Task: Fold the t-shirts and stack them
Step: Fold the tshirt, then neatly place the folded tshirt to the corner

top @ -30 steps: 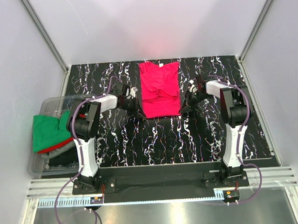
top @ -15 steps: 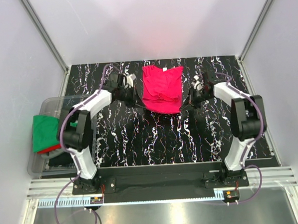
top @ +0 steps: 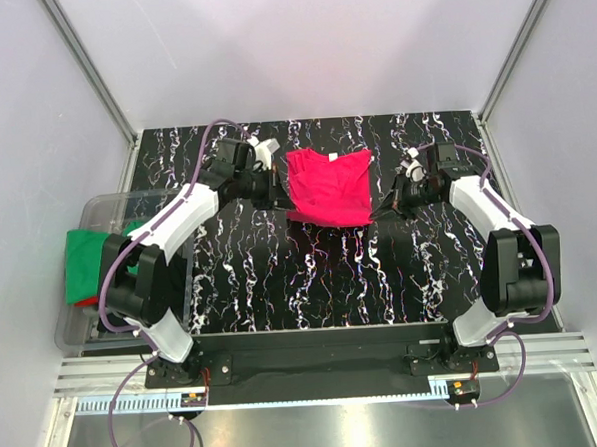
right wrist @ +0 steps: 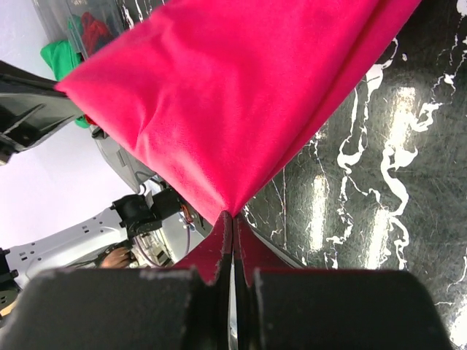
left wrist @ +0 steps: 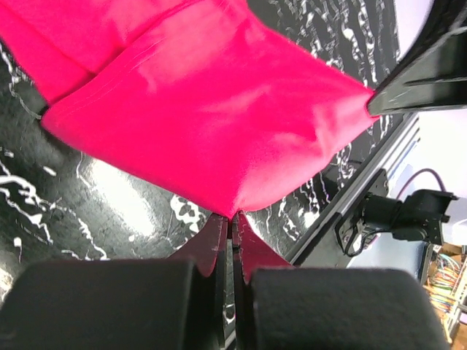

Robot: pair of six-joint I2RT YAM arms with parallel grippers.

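The crimson t-shirt lies part-folded at the middle back of the black marbled table, its near part lifted and stretched between my two grippers. My left gripper is shut on its left corner; the cloth runs into the closed tips. My right gripper is shut on the right corner; the cloth runs into its tips. A green t-shirt with a red one under it lies in the bin on the left. The dark t-shirt is not distinguishable.
A clear plastic bin stands at the table's left edge and holds the other shirts. White walls close in the table at the back and both sides. The arm bases stand on the rail at the near edge.
Both grippers have carried the shirt's near edge up and toward the back. The fold has shortened the cloth, and both arms are stretched farther out.
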